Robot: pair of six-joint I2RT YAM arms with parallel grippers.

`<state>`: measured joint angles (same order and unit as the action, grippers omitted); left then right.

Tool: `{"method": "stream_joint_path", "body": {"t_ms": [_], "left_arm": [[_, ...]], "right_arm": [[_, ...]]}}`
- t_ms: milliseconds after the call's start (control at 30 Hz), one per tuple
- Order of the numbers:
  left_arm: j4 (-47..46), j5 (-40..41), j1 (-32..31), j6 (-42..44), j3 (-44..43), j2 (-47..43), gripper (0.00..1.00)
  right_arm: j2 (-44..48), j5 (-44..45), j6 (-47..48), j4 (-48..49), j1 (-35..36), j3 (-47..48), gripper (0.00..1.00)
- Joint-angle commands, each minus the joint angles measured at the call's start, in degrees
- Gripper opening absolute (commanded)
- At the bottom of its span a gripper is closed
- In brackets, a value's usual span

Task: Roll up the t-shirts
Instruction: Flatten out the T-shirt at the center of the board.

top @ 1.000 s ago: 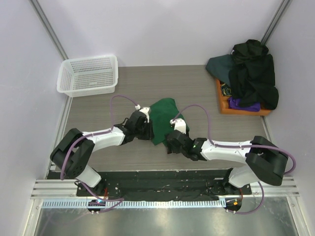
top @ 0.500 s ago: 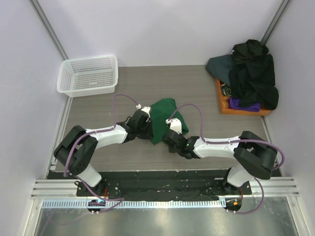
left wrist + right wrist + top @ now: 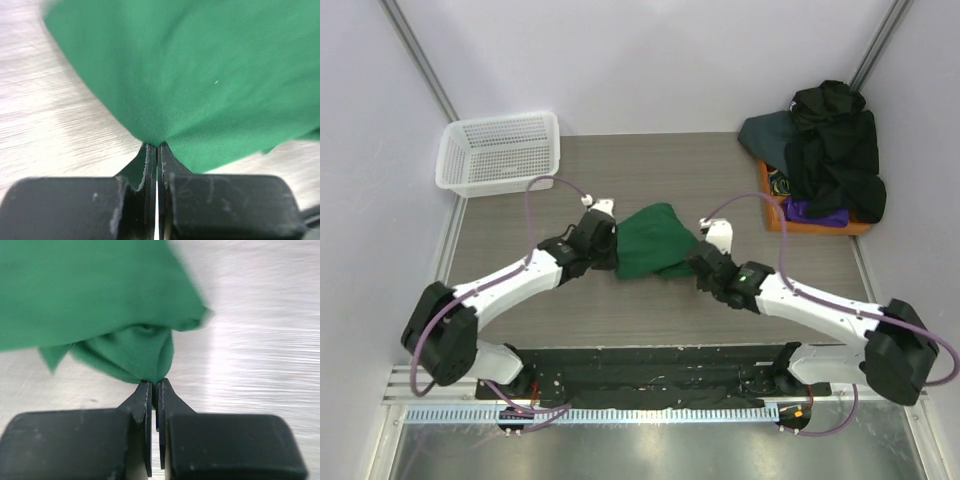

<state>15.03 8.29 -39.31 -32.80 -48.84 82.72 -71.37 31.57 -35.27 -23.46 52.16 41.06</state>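
Note:
A dark green t-shirt (image 3: pixel 655 241) is stretched between my two grippers at the table's middle. My left gripper (image 3: pixel 613 248) is shut on its left edge; in the left wrist view the cloth (image 3: pixel 200 75) fans out from the pinched jaw tips (image 3: pixel 157 146). My right gripper (image 3: pixel 694 262) is shut on the shirt's right edge; in the right wrist view a bunched fold of green cloth (image 3: pixel 130 355) runs into the shut jaws (image 3: pixel 154 382). Other t-shirts (image 3: pixel 832 150), dark and purple, lie heaped at the back right.
A white mesh basket (image 3: pixel 500 152) stands at the back left. An orange tray (image 3: pixel 810 222) under the heap of clothes sits at the back right by the wall. Bare wood-grain tabletop (image 3: pixel 620 320) lies between the shirt and the arm bases.
Both grippers closed on the green shirt and moved apart and away from the bases, spreading the shirt sideways from a narrow bunch into a wider shape.

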Motion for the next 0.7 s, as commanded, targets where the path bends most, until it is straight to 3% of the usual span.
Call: {"method": "stream_joint_path", "body": {"t_ms": [0,167,333,500,533,567,667], "left_arm": [[12.02,4.63,2.3,-1.75,-11.33,-8.27,0.0],[26.17,5.33,6.08,-0.78,-23.92,-13.71,0.0],[39.43,8.4,6.44,0.45,-35.16,-19.16,0.0],[44.65,10.42,6.44,0.63,-36.33,-24.96,0.01],[45.09,11.21,6.44,0.63,-35.89,-25.15,0.04],[44.83,11.83,6.44,0.54,-34.23,-25.24,0.3],[43.07,11.83,6.44,0.37,-31.16,-24.1,0.58]], "right_arm": [[7.91,2.09,3.88,-7.2,-6.18,7.18,0.01],[11.16,3.49,7.84,-17.3,-8.92,21.74,0.01],[16.7,-0.36,9.25,-24.42,-8.92,30.21,0.01],[21.27,-7.92,10.74,-27.51,-8.92,35.93,0.01],[21.45,-8.97,10.83,-27.69,-8.92,36.28,0.01],[21.28,-10.64,11.01,-27.78,-8.92,36.72,0.01],[18.47,-13.8,11.53,-27.69,-8.92,36.38,0.01]]}}
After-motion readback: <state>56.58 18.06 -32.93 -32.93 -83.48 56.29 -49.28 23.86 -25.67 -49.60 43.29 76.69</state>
